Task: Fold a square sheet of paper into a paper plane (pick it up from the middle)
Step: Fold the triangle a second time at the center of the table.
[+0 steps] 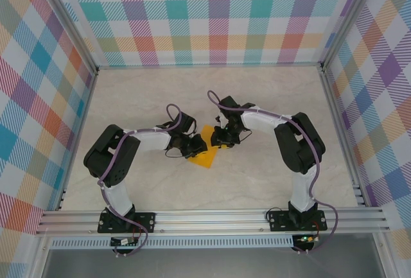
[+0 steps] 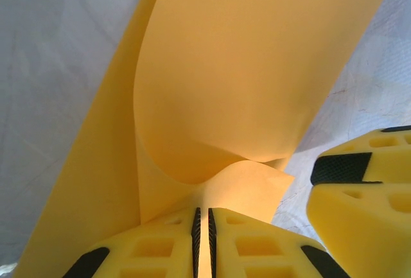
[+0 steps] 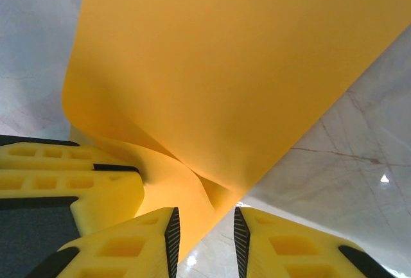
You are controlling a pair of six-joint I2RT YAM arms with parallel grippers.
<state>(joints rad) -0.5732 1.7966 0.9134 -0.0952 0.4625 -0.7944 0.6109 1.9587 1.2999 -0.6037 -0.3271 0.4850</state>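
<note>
The square sheet of paper point(image 1: 207, 153) is orange-yellow and lies at the table's middle between both grippers. In the left wrist view the sheet point(image 2: 244, 66) curls over itself in a loose roll. My left gripper point(image 2: 203, 226) is slightly open over the paper, the pads not pinching it. My right gripper point(image 3: 205, 233) is open, and a corner of the sheet point(image 3: 225, 66) hangs in the gap beside the left pad without being pinched. The two grippers sit close together: the right one's fingers point(image 2: 359, 188) show beside the left's. The paper plane is out of view.
The marble-patterned tabletop point(image 1: 257, 98) is walled by plaid panels point(image 1: 205, 15) at the back and sides. An aluminium rail point(image 1: 212, 217) runs along the near edge by the arm bases.
</note>
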